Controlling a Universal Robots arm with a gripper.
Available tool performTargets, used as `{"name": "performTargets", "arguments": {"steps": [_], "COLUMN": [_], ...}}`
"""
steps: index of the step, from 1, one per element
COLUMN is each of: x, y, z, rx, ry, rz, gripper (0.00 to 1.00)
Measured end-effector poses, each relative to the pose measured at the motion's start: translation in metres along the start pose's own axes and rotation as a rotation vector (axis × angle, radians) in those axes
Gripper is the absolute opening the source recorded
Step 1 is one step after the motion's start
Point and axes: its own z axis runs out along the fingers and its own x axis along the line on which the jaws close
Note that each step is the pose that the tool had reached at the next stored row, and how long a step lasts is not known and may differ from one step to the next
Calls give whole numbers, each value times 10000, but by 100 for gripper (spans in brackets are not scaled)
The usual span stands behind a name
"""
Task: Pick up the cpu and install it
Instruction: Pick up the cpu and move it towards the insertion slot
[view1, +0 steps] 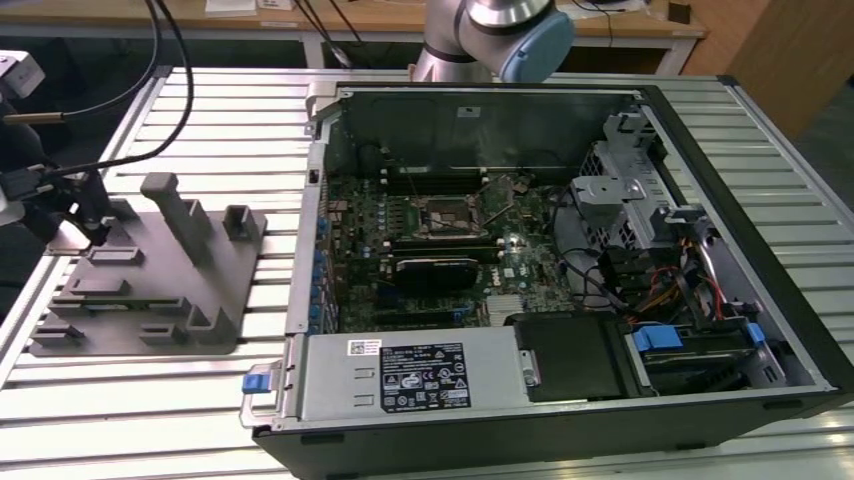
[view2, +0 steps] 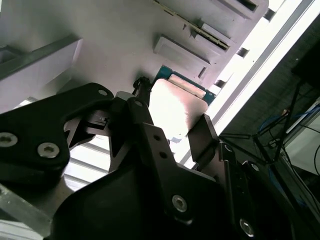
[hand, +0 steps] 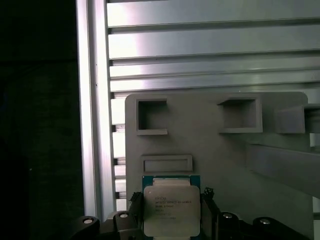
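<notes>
- Cpu (hand: 171, 212) is held clear of the grey fixture (hand: 220, 160).
- End effector (hand: 171, 225) sits close on both sides of the cpu.
- Fixture rests on the slatted table (hand: 200, 50).

One cpu (hand: 171, 212), one grey fixture (view1: 147, 285), one open computer case (view1: 400, 125), one arm (view1: 507, 30).

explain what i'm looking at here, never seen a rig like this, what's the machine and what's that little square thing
It's one robot arm working over a slatted metal table. The exterior view comes from a camera off the arm. It shows an open computer case with its motherboard exposed and, on that view's left, a grey plastic fixture. The two wrist views come from cameras riding on the arm, looking past its gripper. The small silvery square is the cpu, held in the gripper, clear of the grey fixture. It is already gripped.
</notes>
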Motion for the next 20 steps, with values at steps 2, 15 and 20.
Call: {"name": "performTargets", "arguments": {"steps": [2,15,20], "x": [0,-3,-4], "y": [3,23,31], "z": [-44,-320,-430], "rx": [0,-1,-1], "ry": [0,-8,-12], "rz": [0,0,0], "gripper": [55,55,55]}}
